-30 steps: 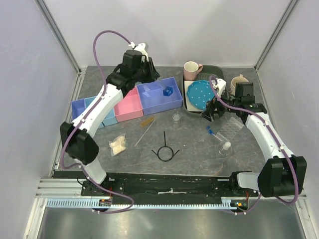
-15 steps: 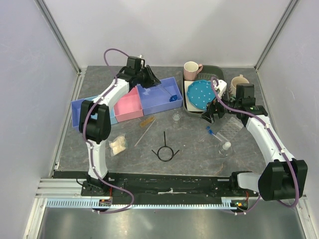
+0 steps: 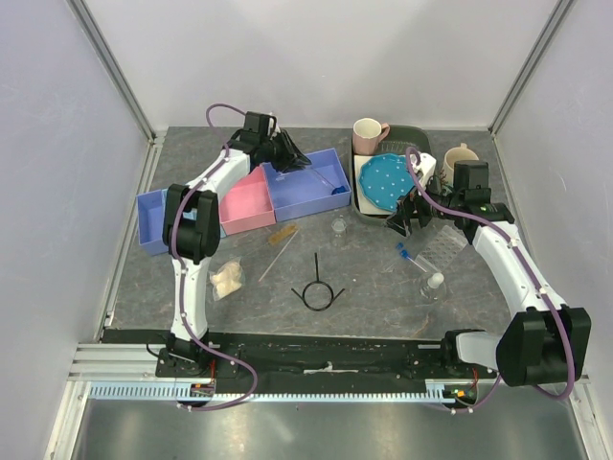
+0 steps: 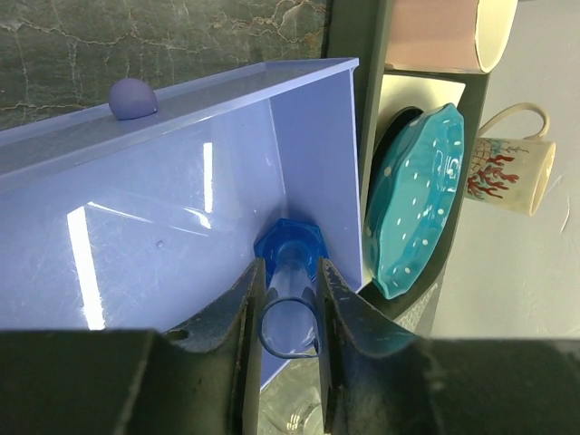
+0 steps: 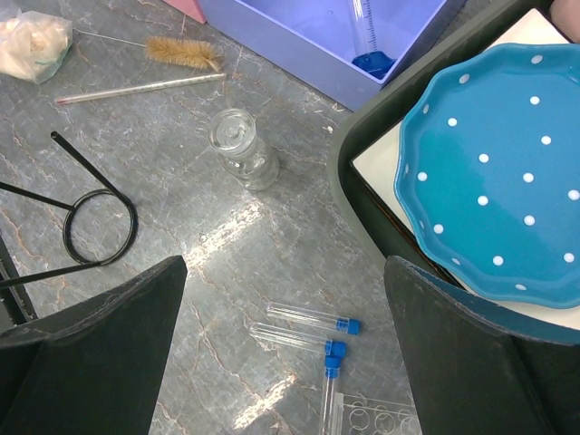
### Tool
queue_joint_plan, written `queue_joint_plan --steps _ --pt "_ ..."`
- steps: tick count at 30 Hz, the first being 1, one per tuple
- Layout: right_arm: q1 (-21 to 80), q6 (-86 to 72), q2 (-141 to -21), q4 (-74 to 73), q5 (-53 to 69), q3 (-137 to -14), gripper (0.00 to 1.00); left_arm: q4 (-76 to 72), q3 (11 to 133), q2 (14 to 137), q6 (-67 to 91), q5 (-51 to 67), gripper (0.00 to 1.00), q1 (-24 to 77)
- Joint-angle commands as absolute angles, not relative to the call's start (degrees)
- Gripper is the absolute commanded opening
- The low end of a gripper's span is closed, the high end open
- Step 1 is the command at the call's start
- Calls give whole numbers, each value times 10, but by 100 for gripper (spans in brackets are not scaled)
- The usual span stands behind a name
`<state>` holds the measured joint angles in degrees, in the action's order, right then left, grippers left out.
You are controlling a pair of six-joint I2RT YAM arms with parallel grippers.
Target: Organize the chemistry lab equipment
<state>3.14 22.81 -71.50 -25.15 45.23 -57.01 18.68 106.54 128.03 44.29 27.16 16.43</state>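
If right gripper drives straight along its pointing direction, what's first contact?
Probably the blue-capped vials lying on the table, roughly centred ahead of the open right gripper; depth is hard to judge.

place: robot test cell staged as a chem lab
walls: plain pale panels (image 3: pixel 335 57), aluminium posts (image 3: pixel 115 72)
surface (image 3: pixel 374 287): grey marbled mat, arms bolted by slotted rail (image 3: pixel 287 390)
props: blue-capped vials (image 5: pixel 313 317) below right pincer (image 5: pixel 285 267); blue-based cylinder (image 4: pixel 290 246) in left pincer (image 4: pixel 290 272)

Left gripper (image 3: pixel 295 159): moved lower, into purple bin (image 3: pixel 305 196).
Blue-based cylinder (image 4: pixel 290 246): base shifted toward 4 o'clock, into bin corner.
Left elbow (image 3: pixel 189 222): swung toward 1 o'clock.
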Motion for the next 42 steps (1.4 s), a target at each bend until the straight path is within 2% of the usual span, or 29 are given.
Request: queue_joint_plan --steps 1,7,18,36,42 --pt "31 228 -703 -229 471 -563 98 217 1089 1301 449 270 34 158" --pt "31 229 -702 -226 470 -559 98 236 1087 1302 444 257 49 155" --pt "31 229 -692 -224 471 -548 98 268 1080 1286 423 230 68 147" --pt "30 229 -688 -225 474 -548 98 275 1060 1237 396 240 70 115" --pt "30 251 -691 -245 472 -560 98 263 1058 1166 337 236 71 114"
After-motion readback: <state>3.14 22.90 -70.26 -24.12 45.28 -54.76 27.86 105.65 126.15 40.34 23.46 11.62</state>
